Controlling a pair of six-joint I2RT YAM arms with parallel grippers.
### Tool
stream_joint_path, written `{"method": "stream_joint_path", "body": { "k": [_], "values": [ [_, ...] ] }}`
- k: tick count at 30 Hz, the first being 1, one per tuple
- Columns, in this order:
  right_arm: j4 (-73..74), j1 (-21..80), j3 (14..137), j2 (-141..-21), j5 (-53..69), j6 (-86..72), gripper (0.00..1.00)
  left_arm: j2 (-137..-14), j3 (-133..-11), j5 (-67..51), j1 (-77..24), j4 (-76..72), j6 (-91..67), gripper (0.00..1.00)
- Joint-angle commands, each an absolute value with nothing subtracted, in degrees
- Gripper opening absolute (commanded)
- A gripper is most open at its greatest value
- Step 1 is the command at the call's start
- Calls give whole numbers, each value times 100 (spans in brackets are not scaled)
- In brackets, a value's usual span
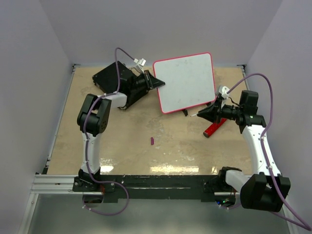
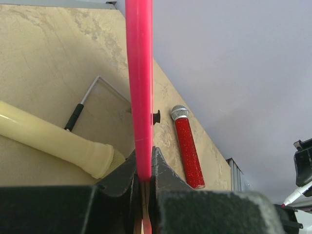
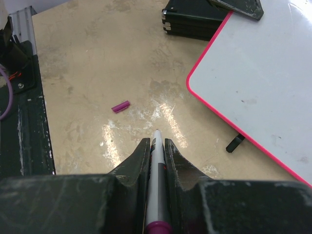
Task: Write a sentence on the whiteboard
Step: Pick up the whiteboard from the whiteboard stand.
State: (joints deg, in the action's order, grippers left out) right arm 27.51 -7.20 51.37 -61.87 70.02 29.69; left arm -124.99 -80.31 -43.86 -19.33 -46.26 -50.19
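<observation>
The board sits blank at the table's far middle, its left rim clamped in the left gripper; the right gripper is clamped on the uncapped marker, tip short of the board. Pen pressure could pivot the board in that thin hold, skewing strokes, or push the marker back.

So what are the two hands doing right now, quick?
Left hand: closed on the rim of the whiteboard.
Right hand: closed on a marker.
</observation>
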Motion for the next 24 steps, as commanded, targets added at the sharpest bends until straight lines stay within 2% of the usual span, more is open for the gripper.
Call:
{"method": "stream_joint_path", "body": {
  "k": [1,9,16,20,24],
  "values": [
    [2812,-773,5273,-6047,7145,3111,0,-11874,-8595,-4044,-1890,-4967,-4641,0],
    [2856,-791,5273,-5933,7181,3146,0,-12111,-9491,-3981,-1890,-4746,-4887,0],
    [2970,-800,5309,-5880,7304,3225,0,-12076,-9800,-3832,-1890,-4605,-5027,0],
    [3015,-809,5317,-5801,7365,3252,0,-11814,-9563,-3893,-1890,-4780,-5097,0],
    [3251,-809,5387,-5748,7479,3567,0,-11348,-8748,-3946,-1890,-5097,-5168,0]
  ]
}}
